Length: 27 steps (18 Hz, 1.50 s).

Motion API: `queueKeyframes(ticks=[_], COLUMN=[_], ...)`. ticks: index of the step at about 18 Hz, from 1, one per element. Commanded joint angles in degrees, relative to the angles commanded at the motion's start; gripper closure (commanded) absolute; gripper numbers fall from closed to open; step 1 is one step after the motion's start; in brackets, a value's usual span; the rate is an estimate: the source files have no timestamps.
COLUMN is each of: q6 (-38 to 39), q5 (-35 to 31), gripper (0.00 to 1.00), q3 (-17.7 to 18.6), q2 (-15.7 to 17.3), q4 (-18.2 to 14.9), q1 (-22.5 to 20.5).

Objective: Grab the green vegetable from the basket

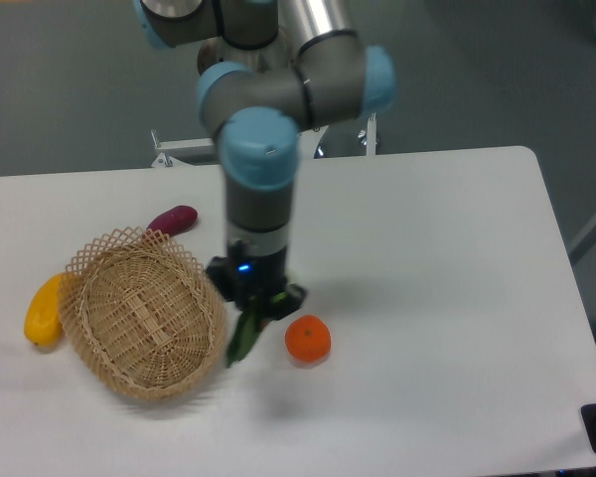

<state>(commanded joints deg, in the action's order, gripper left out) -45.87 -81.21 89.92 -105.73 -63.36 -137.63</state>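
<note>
- Basket [144,318]: wicker, nothing visible inside.
- Orange fruit [308,338]: right of basket.
- Green vegetable [244,336]: dangling beside basket's right rim, outside it.
- Gripper [261,303]: fingers clenched on green vegetable's top; a thin hold, so it may slip.
- Yellow fruit [43,310]: left of basket.
- Purple sweet potato [173,219]: behind basket.

No readable text, labels, brands or numbers showed anywhere in the camera view. Nothing legible on the arm, the produce or the table.
</note>
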Motion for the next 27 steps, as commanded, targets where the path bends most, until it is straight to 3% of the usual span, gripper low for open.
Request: queueKeyframes(ticks=[6, 14, 24, 27], q6=[-10.5, -29.8, -34.9, -35.9], q5=[-4.9, -4.8, -5.6, -5.7], gripper=[0.83, 0.84, 0.84, 0.84], q3=[-0.8, -2.0, -6.1, -8.1], q2=[0.0, -4.0, -8.9, -9.8], q4=[-3.5, -3.7, -4.0, -6.2], q1=[-7.9, -22.7, -25.5, -25.6])
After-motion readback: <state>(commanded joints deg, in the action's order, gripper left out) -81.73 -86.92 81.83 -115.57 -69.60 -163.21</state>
